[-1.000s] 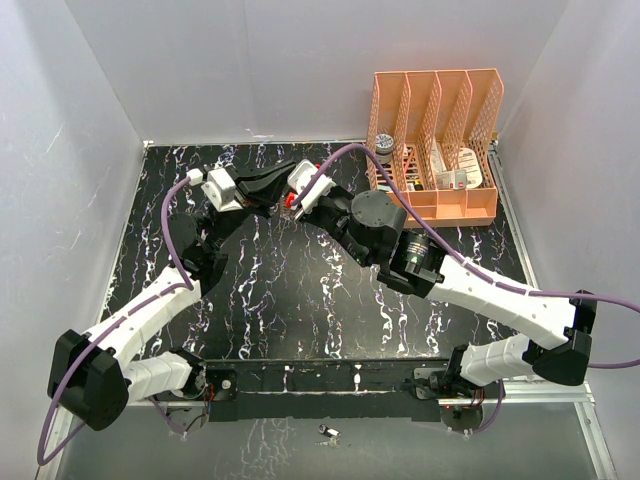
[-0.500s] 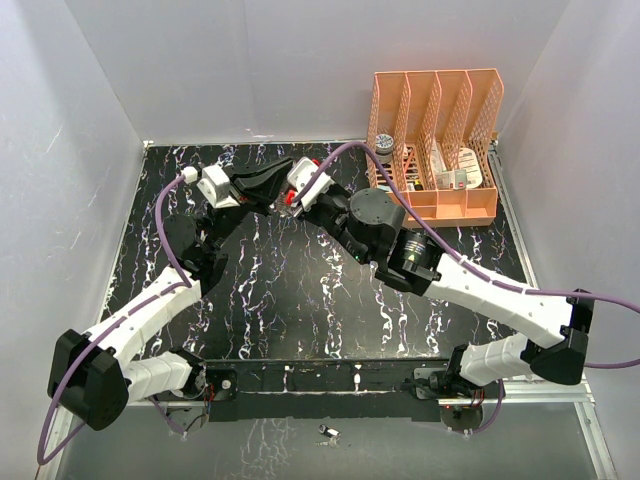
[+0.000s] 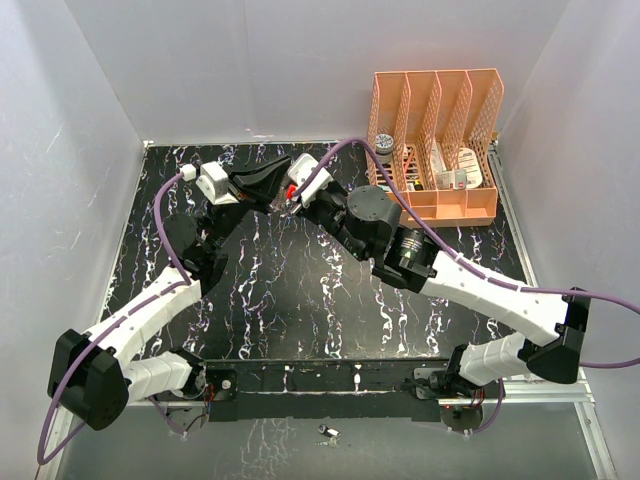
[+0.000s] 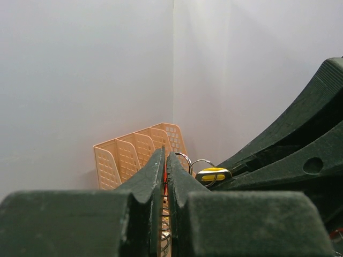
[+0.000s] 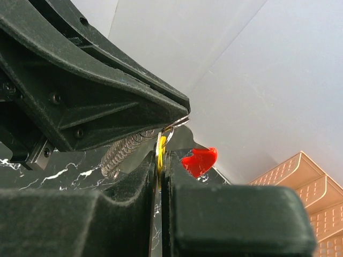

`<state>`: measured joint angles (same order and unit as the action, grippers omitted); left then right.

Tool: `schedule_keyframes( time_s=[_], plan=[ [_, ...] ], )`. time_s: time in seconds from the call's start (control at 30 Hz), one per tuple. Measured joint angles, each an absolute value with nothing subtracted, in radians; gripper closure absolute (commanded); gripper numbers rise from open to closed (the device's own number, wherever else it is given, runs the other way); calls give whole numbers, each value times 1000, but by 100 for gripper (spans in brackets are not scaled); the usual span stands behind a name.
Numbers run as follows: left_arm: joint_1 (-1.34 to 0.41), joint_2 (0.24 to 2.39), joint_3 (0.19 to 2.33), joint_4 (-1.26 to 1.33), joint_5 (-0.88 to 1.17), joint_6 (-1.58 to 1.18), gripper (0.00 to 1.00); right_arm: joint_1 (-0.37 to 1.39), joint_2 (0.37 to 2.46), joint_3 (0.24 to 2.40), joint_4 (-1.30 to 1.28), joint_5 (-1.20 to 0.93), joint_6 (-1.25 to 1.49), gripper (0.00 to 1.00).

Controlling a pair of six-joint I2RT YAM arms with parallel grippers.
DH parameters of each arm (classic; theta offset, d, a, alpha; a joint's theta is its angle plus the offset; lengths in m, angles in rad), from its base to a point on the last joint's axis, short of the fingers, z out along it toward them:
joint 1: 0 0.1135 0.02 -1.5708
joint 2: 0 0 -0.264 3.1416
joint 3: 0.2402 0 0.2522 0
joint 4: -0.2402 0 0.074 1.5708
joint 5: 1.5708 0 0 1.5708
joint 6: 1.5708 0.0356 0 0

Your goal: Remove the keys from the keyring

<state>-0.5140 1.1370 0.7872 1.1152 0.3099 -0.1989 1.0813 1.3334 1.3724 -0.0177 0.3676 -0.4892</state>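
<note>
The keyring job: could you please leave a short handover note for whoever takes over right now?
Left gripper: shut on the keyring, held over the table.
Right gripper: shut on the yellow key, tip to tip with the left.
Red key: hangs free beside that gripper.
Done: no key appears off yet.
To do: work both keys off the ring.

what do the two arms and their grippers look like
The left arm and right arm have white shells with black joints. A purple cable runs along each. The left gripper and right gripper have dark wedge-shaped fingers tapering to thin tips.
</note>
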Motion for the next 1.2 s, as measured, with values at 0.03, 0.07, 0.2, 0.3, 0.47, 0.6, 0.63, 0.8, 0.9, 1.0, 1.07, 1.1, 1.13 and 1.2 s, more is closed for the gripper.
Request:
schedule_keyframes(
  time_s=[0.03,0.07,0.2,0.3,0.47,0.6,0.63,0.8,0.9,1.0,1.07,1.1,1.13,1.2],
  plan=[
    [-514,1137,787,1113,308,-200,100,1079,1335,1372,-18,364,-485,100],
    [-514,1137,787,1112,306,-203,100,1079,1335,1372,-18,363,-481,100],
    [-514,1137,787,1110,303,-211,100,1077,1335,1372,-19,355,-465,100],
    [-513,1137,787,1111,303,-221,100,1076,1336,1372,-21,347,-461,100],
    [-509,1137,787,1113,302,-236,100,1075,1347,1380,-26,333,-456,100],
    [-505,1137,787,1113,294,-240,100,1066,1364,1391,-28,311,-440,100],
    [-503,1137,787,1113,292,-242,100,1065,1367,1391,-28,310,-438,100],
    [-501,1137,787,1113,292,-257,100,1064,1378,1391,-26,303,-424,100],
    [-501,1137,787,1114,292,-269,100,1064,1384,1391,-25,296,-418,100],
    [-501,1137,787,1114,292,-275,100,1063,1385,1391,-24,288,-416,100],
    [-500,1137,787,1114,290,-281,100,1061,1387,1392,-23,282,-414,100],
    [-500,1137,787,1114,288,-283,100,1060,1388,1393,-22,280,-413,100],
    [-499,1137,787,1114,287,-287,100,1060,1390,1393,-20,278,-411,100],
    [-498,1137,787,1119,282,-292,100,1059,1393,1394,-16,274,-410,100]
  ],
)
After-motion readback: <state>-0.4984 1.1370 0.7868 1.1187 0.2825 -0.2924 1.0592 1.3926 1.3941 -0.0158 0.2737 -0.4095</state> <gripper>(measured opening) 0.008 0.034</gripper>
